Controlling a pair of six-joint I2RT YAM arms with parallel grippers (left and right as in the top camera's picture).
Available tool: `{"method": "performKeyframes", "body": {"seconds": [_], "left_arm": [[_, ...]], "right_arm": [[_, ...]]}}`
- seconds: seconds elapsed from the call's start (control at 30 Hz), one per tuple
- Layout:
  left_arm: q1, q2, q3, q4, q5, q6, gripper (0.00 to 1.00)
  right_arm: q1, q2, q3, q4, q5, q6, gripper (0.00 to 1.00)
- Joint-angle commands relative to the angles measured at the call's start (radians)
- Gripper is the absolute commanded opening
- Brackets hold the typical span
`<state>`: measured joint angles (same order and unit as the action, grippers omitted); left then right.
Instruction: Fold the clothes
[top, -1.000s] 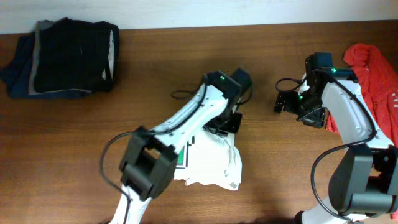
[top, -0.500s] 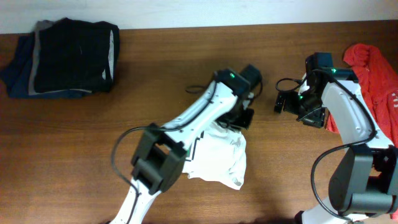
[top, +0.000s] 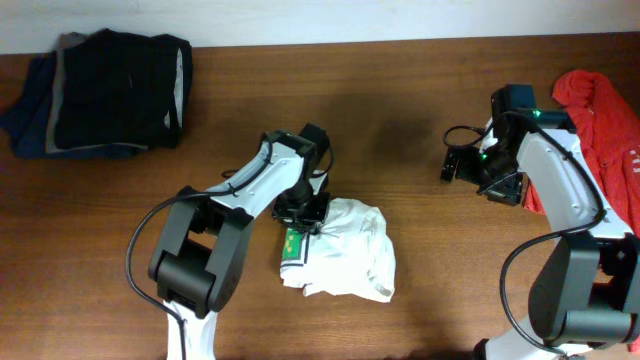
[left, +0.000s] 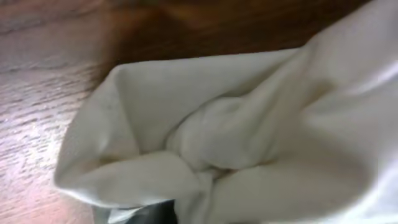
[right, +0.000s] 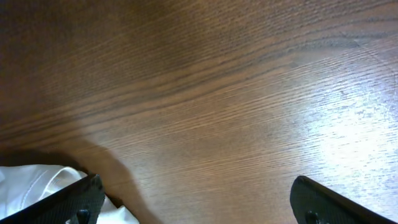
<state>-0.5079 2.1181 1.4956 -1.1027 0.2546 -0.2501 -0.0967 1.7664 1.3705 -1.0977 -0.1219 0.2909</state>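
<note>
The left pincer (top: 303, 212) is sitting over the upper-left edge of the white shirt (top: 350, 255). Its wrist camera is showing bunched white cloth (left: 249, 124) and some bare wood, with the folds gathering toward a dark patch at the bottom edge. The fingers are hidden, but the jaws are only slightly open; I cannot tell whether they hold the fabric.

The shirt is lying crumpled on the brown table (top: 400, 90), just below the centre of the overhead frame. Its green label (top: 292, 243) is showing at its left side.

The right pincer (top: 452, 165) is hanging over bare wood at centre right with its jaws spread wide and holding nothing, just left of the red garment (top: 600, 110). A dark folded stack (top: 110, 90) is resting in the upper left.
</note>
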Motion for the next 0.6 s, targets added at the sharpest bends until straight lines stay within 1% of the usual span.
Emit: {"method": "performKeyframes", "body": {"seconds": [0.0,0.03,0.07,0.1,0.13,0.17,0.2,0.23,0.3,0.33,0.37,0.4,0.43,0.47,0.5,0.57], "left_arm": [[0.002,-0.08,0.083,-0.101,-0.102,-0.011,0.11],[0.002,-0.122,0.12,-0.133,-0.107,-0.01,0.13],[0.002,-0.185,0.168,-0.177,-0.106,-0.011,0.23],[0.002,-0.26,0.19,-0.212,-0.106,-0.011,0.31],[0.002,-0.296,0.189,-0.25,-0.106,-0.011,0.38],[0.002,-0.312,0.189,-0.323,-0.105,-0.014,0.41],[0.002,-0.31,0.172,-0.384,-0.105,-0.014,0.41],[-0.003,-0.31,0.121,-0.372,-0.086,-0.014,0.41],[-0.026,-0.309,-0.009,-0.294,-0.02,-0.014,0.41],[-0.051,-0.309,-0.122,-0.21,0.045,-0.014,0.27],[-0.069,-0.309,-0.212,-0.124,0.089,-0.019,0.21],[-0.087,-0.306,-0.318,-0.004,0.108,-0.051,0.21],[-0.094,-0.304,-0.399,0.091,0.109,-0.056,0.21],[-0.094,-0.304,-0.462,0.154,0.108,-0.077,0.21],[-0.094,-0.304,-0.523,0.197,0.108,-0.101,0.21],[-0.094,-0.309,-0.519,0.173,0.102,-0.101,0.15]], "right_arm": [[0.0,-0.01,0.0,0.0,-0.005,0.002,0.99],[0.0,-0.01,0.0,-0.001,-0.005,0.002,0.99],[0.0,-0.01,0.0,-0.001,-0.005,0.002,0.99],[0.0,-0.01,0.0,0.0,-0.005,0.002,0.99],[0.0,-0.01,0.0,0.0,-0.005,0.002,0.99],[0.0,-0.01,0.0,-0.001,-0.005,0.002,0.98],[0.0,-0.01,0.0,0.0,-0.005,0.002,0.99],[0.0,-0.01,0.0,0.0,-0.005,0.002,0.99],[0.0,-0.01,0.0,-0.001,-0.005,0.002,0.99],[0.0,-0.01,0.0,-0.001,-0.005,0.002,0.99],[0.0,-0.01,0.0,0.0,-0.005,0.002,0.99],[0.0,-0.01,0.0,0.0,-0.005,0.002,0.99],[0.0,-0.01,0.0,0.0,-0.005,0.002,0.99],[0.0,-0.01,0.0,-0.001,-0.005,0.002,0.99],[0.0,-0.01,0.0,0.0,-0.005,0.002,0.99],[0.0,-0.01,0.0,-0.001,-0.005,0.002,0.99]]}}
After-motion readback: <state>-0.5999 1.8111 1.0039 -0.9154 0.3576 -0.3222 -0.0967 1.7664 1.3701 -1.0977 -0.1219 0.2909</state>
